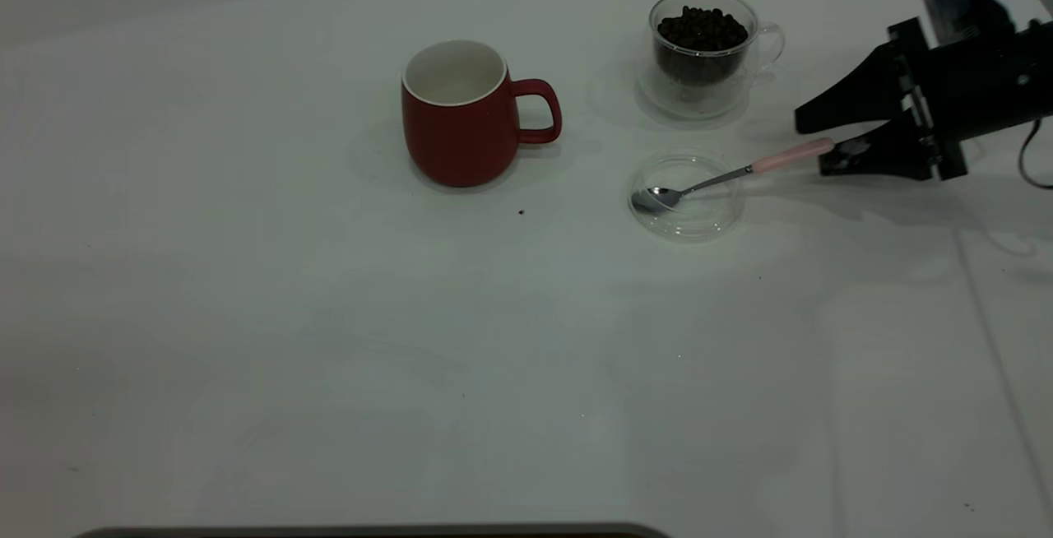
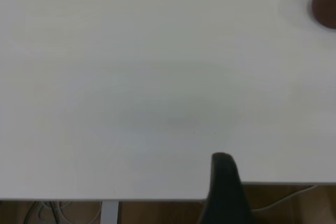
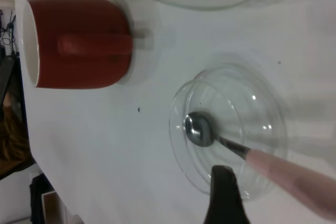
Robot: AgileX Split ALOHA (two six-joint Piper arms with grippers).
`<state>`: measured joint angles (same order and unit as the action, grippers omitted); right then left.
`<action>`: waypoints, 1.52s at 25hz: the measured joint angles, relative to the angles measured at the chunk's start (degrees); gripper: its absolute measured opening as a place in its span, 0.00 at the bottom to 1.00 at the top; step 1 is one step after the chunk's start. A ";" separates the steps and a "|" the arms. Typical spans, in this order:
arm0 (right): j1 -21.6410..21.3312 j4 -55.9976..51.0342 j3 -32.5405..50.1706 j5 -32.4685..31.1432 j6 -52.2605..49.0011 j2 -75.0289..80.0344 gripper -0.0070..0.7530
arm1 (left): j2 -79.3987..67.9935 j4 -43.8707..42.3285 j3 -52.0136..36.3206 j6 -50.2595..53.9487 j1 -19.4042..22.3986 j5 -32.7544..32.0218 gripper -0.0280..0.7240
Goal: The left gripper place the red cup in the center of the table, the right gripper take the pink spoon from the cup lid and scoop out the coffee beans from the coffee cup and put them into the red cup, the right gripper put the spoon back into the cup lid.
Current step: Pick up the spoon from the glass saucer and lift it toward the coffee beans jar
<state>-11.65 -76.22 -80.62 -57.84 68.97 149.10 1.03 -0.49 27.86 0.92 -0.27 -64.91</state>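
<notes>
Spoon pickup, mug [image 1: 461, 122] already placed.
Right tool [image 1: 814, 143] spread, straddling the spoon [image 1: 732, 176] handle's end; next, clench and lift.

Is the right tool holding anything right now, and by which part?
Nothing held yet. The right tool is open at the pink end of the pink spoon, whose bowl rests in the cup lid; whether a finger touches it cannot be told.
</notes>
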 joint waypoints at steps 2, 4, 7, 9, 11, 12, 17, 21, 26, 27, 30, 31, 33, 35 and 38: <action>0.80 -1.06 -0.48 -0.07 0.00 0.99 0.75 | 0.00 0.00 0.00 0.00 0.00 0.00 0.82; 1.48 -1.40 -0.76 -0.11 0.00 1.56 0.75 | 0.00 0.00 0.00 0.00 0.00 0.00 0.82; 2.53 -1.55 -0.76 -0.14 0.00 2.10 0.75 | 0.00 0.00 0.00 0.00 0.00 0.00 0.82; 3.12 -1.73 -0.76 -0.22 0.14 2.12 0.75 | 0.00 0.00 0.00 0.00 0.00 0.00 0.82; 3.23 -2.07 -0.82 -0.42 0.34 2.12 0.74 | 0.00 0.00 0.00 0.00 0.00 0.00 0.82; 3.23 -2.08 -0.82 -0.35 0.38 2.12 0.74 | 0.00 0.00 0.00 0.00 0.00 0.00 0.82; 3.23 -1.61 -0.82 0.63 0.23 2.12 0.63 | 0.00 0.00 0.00 0.00 0.00 0.00 0.82; 3.23 -0.65 -0.82 0.60 0.17 2.12 0.44 | 0.00 0.00 0.00 0.00 0.00 0.00 0.82; 3.17 -1.73 -0.89 -1.17 0.01 2.12 0.13 | 0.00 0.00 0.00 0.00 0.00 0.00 0.82; 3.17 -1.73 -0.94 -1.31 0.01 2.12 0.13 | 0.00 0.00 0.00 0.00 0.00 0.00 0.82; 3.17 -0.32 -0.99 -1.78 0.01 1.97 0.14 | 0.00 0.00 0.00 0.00 0.00 0.00 0.82; 3.04 0.68 -0.99 -1.78 -0.23 1.72 0.14 | 0.00 0.00 0.00 0.00 0.00 0.00 0.82; 2.78 3.10 -0.99 -1.83 -0.97 0.83 0.14 | 0.00 0.00 0.00 0.13 0.00 0.00 0.82; 2.12 5.64 -0.99 -1.57 -1.91 -0.68 0.14 | 0.00 0.00 0.00 0.20 0.00 0.00 0.82; 0.77 8.69 -0.99 -0.62 -3.33 -3.96 0.14 | 0.00 0.00 0.00 0.20 0.00 0.00 0.82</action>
<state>-10.88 -67.53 -81.61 -58.47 65.64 145.14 1.03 -0.49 27.86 1.12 -0.27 -64.91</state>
